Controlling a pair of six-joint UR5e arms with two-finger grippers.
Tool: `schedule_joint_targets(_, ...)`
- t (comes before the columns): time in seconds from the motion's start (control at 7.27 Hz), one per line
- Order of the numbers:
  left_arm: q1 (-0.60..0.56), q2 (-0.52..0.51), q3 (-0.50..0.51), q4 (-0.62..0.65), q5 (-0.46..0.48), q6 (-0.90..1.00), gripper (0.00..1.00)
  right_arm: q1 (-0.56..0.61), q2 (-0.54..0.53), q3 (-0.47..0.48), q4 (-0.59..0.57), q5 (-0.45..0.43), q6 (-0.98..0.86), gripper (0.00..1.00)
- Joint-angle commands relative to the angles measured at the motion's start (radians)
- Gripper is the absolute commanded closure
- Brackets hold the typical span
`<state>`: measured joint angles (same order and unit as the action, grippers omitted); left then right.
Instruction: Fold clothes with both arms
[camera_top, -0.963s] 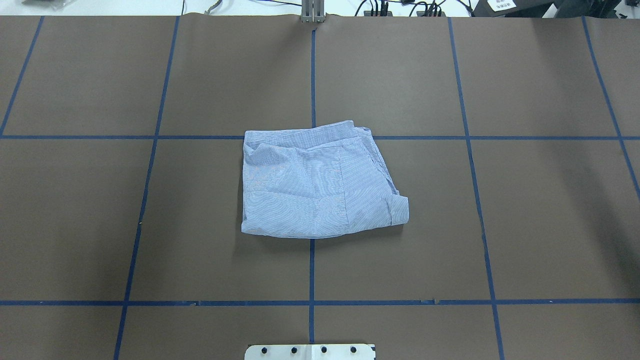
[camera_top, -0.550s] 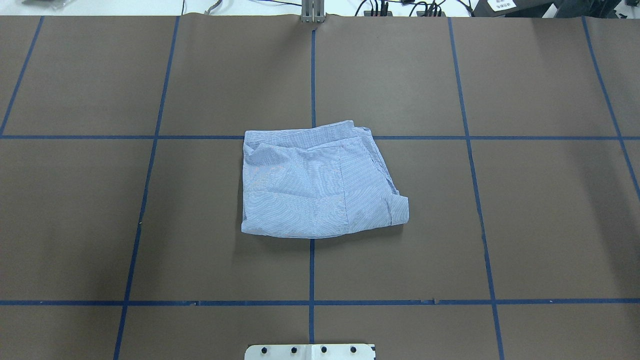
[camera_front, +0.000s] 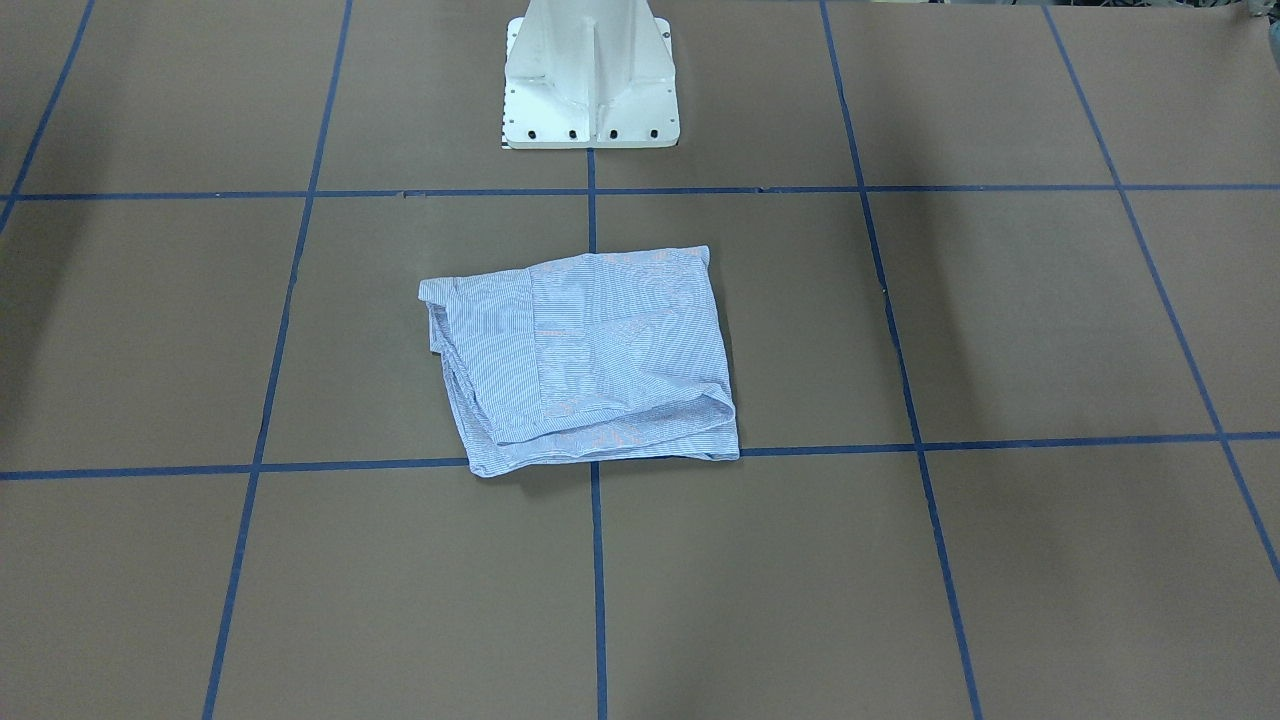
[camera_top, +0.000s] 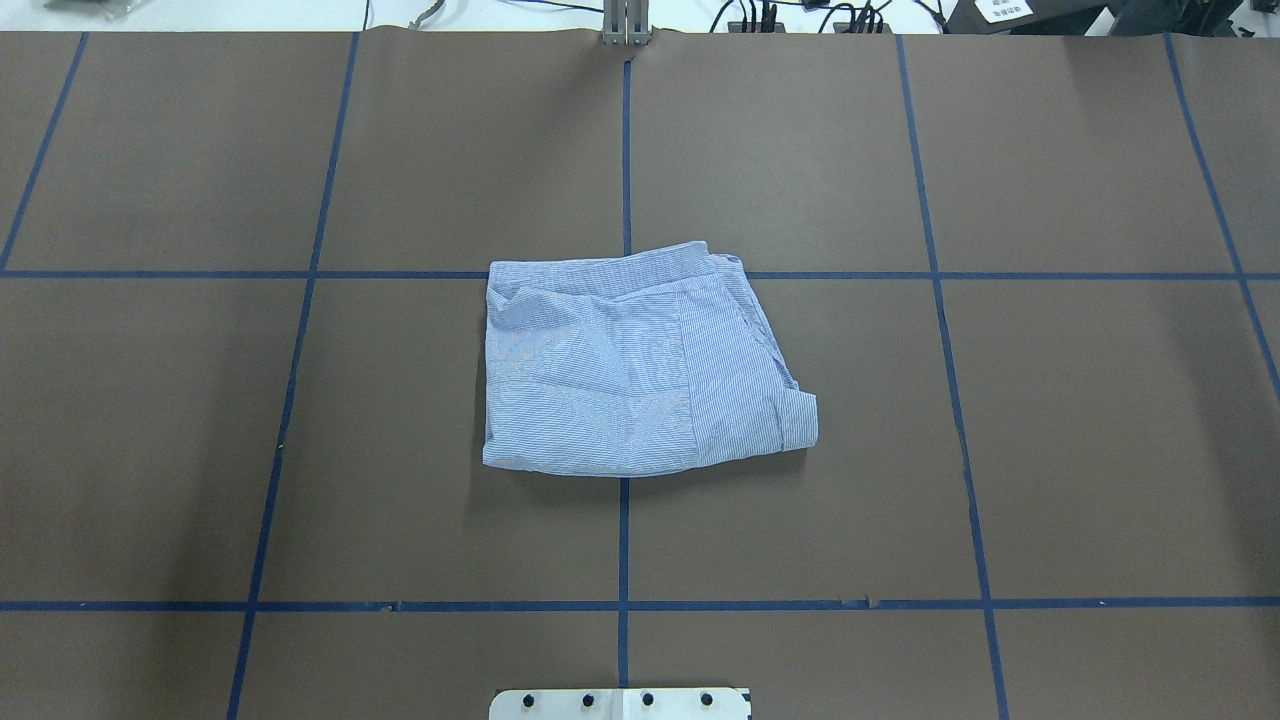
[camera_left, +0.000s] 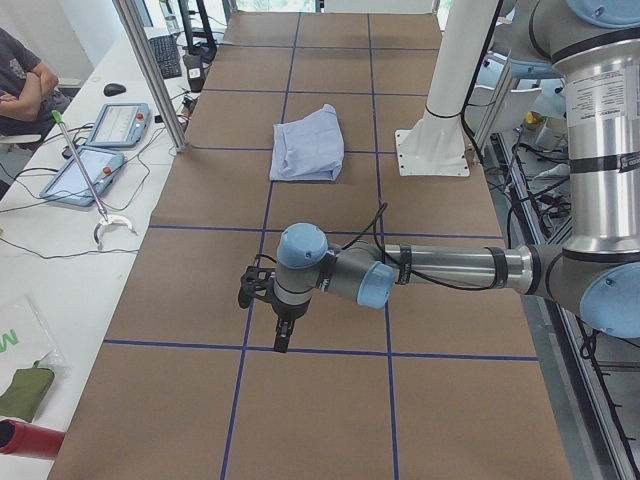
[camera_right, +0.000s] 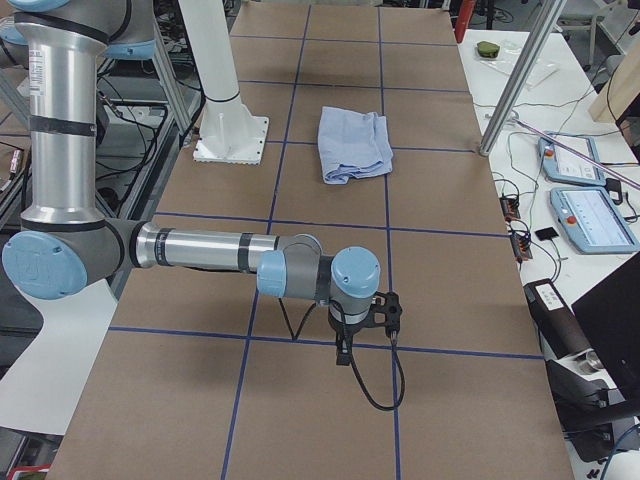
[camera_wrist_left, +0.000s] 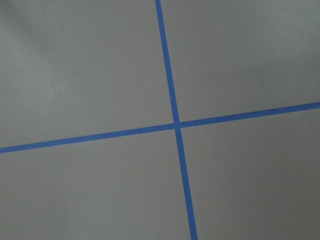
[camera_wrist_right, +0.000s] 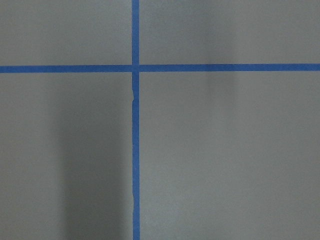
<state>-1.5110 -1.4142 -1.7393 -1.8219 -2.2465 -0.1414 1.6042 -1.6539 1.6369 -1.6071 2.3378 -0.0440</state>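
Robotics laboratory with a gridded test table.

A white pedestal is bolted to a long table covered in brown paper and marked with blue tape lines. A silver jointed robot arm reaches out near the pedestal. Across the table from the pedestal, a white bench holds a touchscreen control pendant, a keyboard and cables.
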Motion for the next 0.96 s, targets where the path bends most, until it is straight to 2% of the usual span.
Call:
schedule_joint_targets(0.0, 0.002, -0.053, -0.019, 0.184, 0.002, 0.002, 0.01, 0.0, 0.005, -0.008, -0.005, 0.003, 0.001, 0.0)
schedule_joint_targets(0.14, 0.002, -0.052, -0.017, 0.19, -0.001, 0.014, 0.01, 0.0, 0.005, -0.009, -0.008, 0.015, 0.001, 0.0)
schedule_joint_targets(0.41, -0.003, -0.051, 0.048, 0.188, -0.013, 0.245, 0.01, 0.0, 0.005, -0.012, -0.01, 0.041, 0.001, 0.0)
schedule_joint_targets(0.83, -0.023, -0.045, 0.018, 0.2, -0.079, 0.272, 0.01, 0.0, 0.005, -0.019, -0.01, 0.044, 0.001, 0.0)
